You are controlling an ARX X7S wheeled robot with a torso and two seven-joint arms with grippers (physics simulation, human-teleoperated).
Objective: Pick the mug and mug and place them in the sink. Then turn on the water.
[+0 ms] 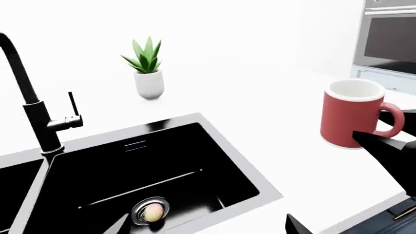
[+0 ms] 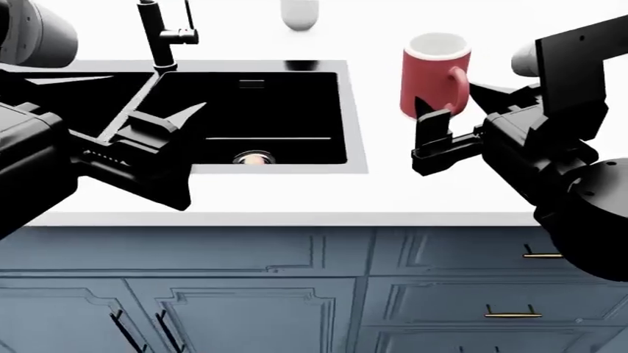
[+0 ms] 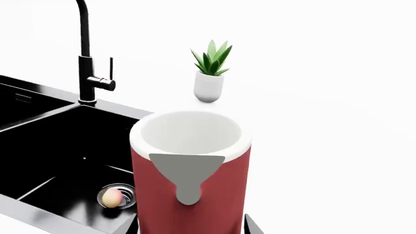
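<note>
The red mug is held upright above the white counter, right of the sink. My right gripper is closed on the mug, one finger on each side of it, its handle towards the gripper. In the right wrist view the mug fills the gap between the fingertips. My left gripper is open and empty over the front of the sink's right basin. The black tap stands behind the divider. The black mug is out of view.
A white pot with a green plant stands on the counter behind the sink. A round steel drain lies in the right basin. An oven stands at the far end. Blue cabinet fronts run below the counter edge.
</note>
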